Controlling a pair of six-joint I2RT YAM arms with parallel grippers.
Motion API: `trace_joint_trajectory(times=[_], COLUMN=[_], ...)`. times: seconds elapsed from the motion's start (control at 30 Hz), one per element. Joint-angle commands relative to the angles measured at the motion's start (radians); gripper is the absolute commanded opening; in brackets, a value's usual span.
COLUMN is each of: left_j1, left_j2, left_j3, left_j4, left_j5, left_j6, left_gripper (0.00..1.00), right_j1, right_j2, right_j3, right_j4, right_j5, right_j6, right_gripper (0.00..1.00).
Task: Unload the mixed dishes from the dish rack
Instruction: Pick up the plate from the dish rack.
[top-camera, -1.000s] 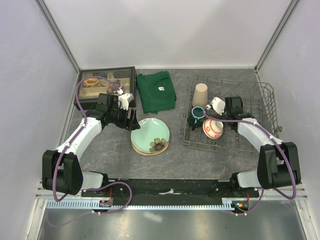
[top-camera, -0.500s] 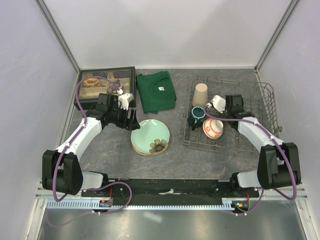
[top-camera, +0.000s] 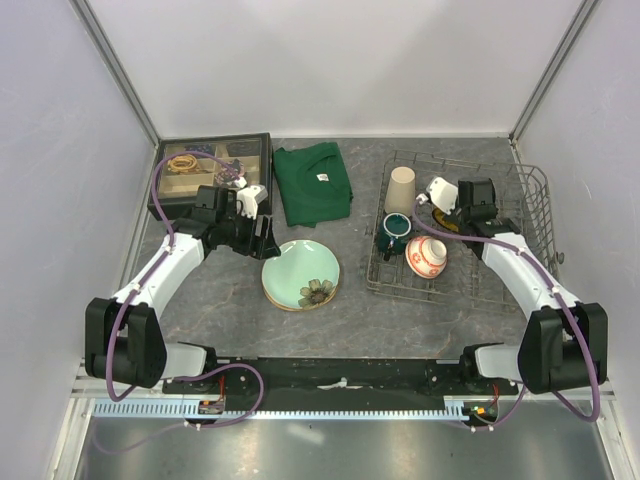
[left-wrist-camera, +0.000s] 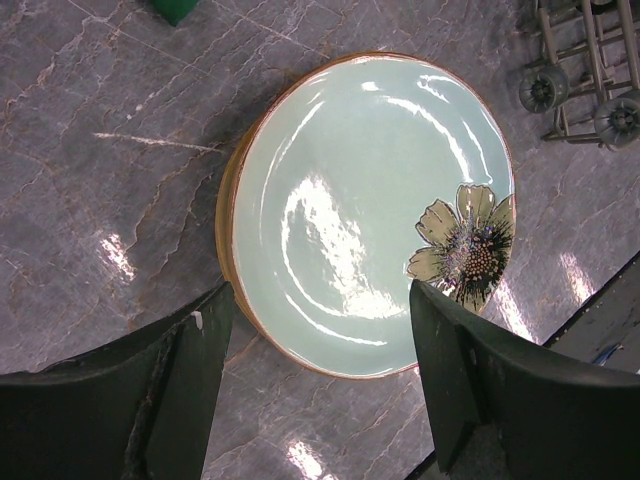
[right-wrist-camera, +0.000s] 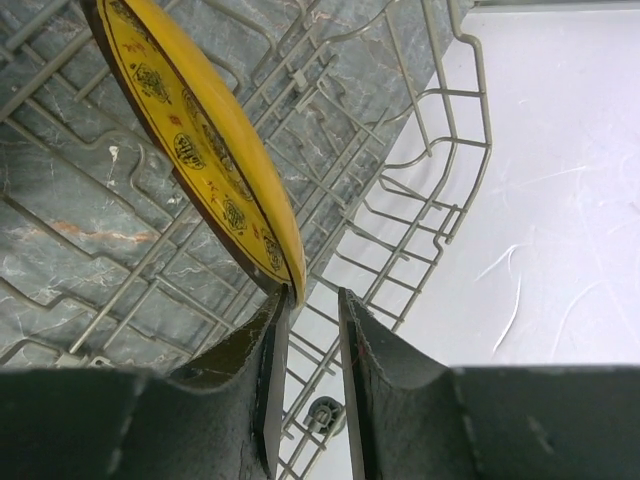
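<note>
The grey wire dish rack (top-camera: 536, 203) stands at the right. It holds a beige tumbler (top-camera: 401, 189), a dark green mug (top-camera: 394, 233), a red-and-white bowl (top-camera: 427, 257) and a small yellow patterned plate (right-wrist-camera: 190, 140) that stands on edge. My right gripper (right-wrist-camera: 315, 295) is narrowly open at that plate's rim: the rim touches the left finger and the right finger stands apart. My left gripper (left-wrist-camera: 320, 300) is open and empty just above the pale green floral plate (left-wrist-camera: 370, 200). That plate lies on the table on a tan plate (left-wrist-camera: 225, 230).
A folded green cloth (top-camera: 313, 182) lies at the back centre. A black compartmented tray (top-camera: 208, 165) stands at the back left. The rack's raised wire side (right-wrist-camera: 430, 200) is close behind my right fingers. White walls close in the table.
My right gripper has risen nearly straight up over the rack, to the yellow plate's rim. The left arm has not moved.
</note>
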Motion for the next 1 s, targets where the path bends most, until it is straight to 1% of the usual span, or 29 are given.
trace_joint_trajectory(times=[0.0,0.5,0.77,0.83,0.97], left_j1=[-0.004,-0.004,-0.003,-0.004,-0.004], left_j2=[-0.004,0.002,-0.001,-0.002,-0.004], left_j3=[0.034,0.036,0.031,0.031,0.031], left_j4=[0.029,0.029,0.029,0.029,0.029], left_j5=[0.012,0.01,0.009,0.009,0.006], left_j6=[0.021,0.018,0.018,0.018,0.018], left_gripper=[0.77,0.77,0.77,0.77,0.77], right_j1=[-0.002,-0.003,-0.002,-0.002,-0.003], right_j2=[0.007,0.097,0.106,0.103,0.07], right_j3=[0.007,-0.028,-0.026,-0.03,-0.036], right_j4=[-0.017,0.057,0.076,0.074,0.069], right_j5=[0.017,-0.033,-0.055,-0.052,-0.042], right_j6=[0.004,0.049,0.062,0.059,0.039], right_gripper=[0.34,0.32,0.2,0.15,0.12])
